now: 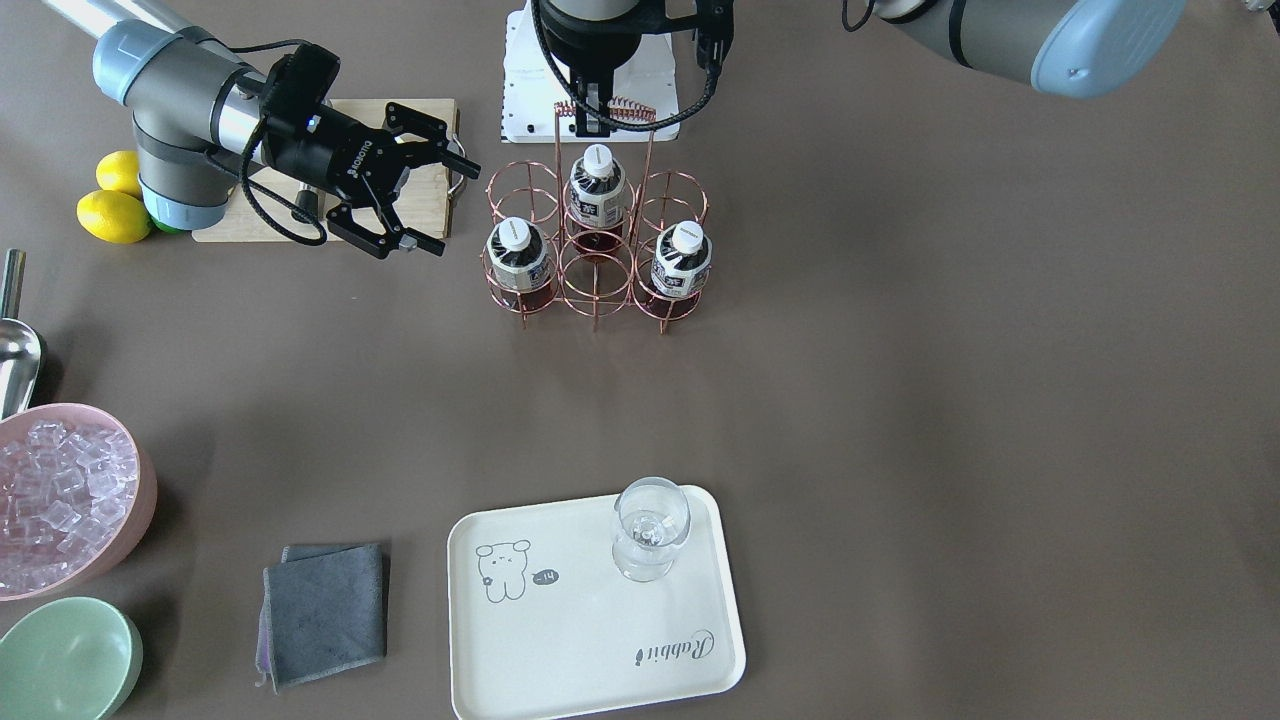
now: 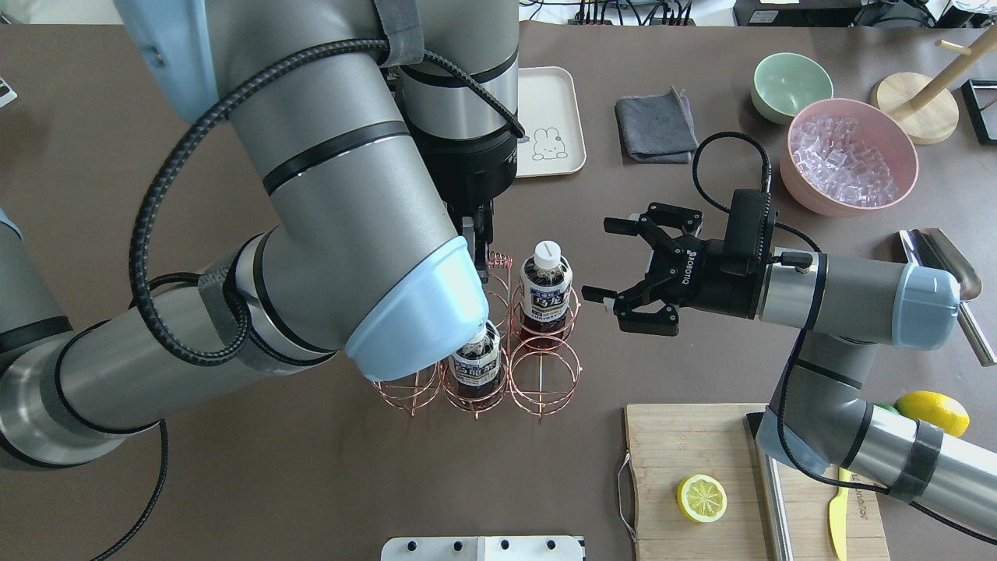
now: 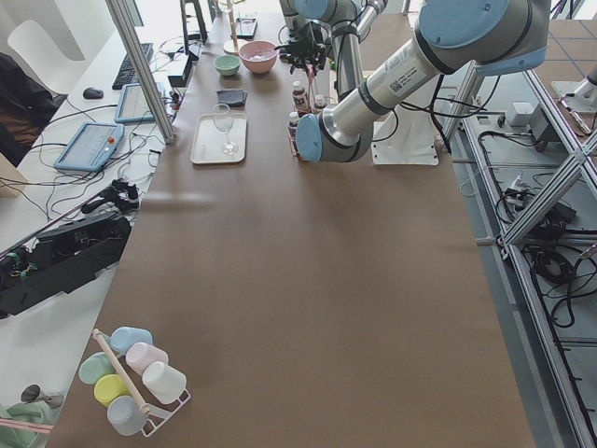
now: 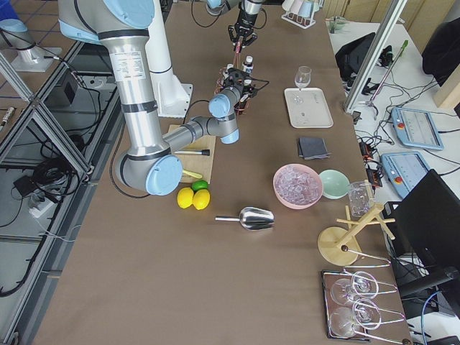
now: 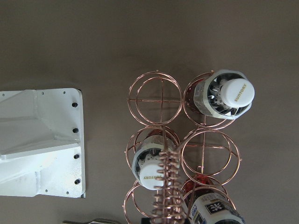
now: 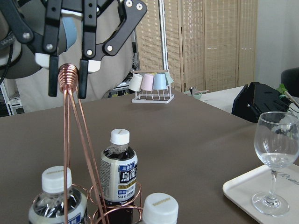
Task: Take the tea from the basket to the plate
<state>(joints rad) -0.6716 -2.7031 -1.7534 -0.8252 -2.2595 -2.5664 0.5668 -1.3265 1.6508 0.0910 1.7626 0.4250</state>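
The copper wire basket (image 1: 597, 285) stands mid-table with three tea bottles in its cells: one on the robot's right (image 1: 518, 255), one at the back (image 1: 597, 190) and one on its left (image 1: 682, 262). My left gripper (image 1: 600, 115) hangs above the basket, shut on the coiled top of its handle (image 6: 68, 74). My right gripper (image 1: 455, 208) is open and empty, lying level beside the basket, a short gap from the nearest bottle (image 2: 545, 284). The cream plate (image 1: 590, 640) lies at the far edge, away from the basket, and carries a wine glass (image 1: 650, 525).
A wooden cutting board (image 2: 701, 436) with a lemon half (image 2: 701, 499) lies under my right arm. Two lemons (image 1: 115, 205), a metal scoop (image 1: 15, 360), a pink bowl of ice (image 1: 60, 500), a green bowl (image 1: 65, 660) and a grey cloth (image 1: 325, 610) are on that side.
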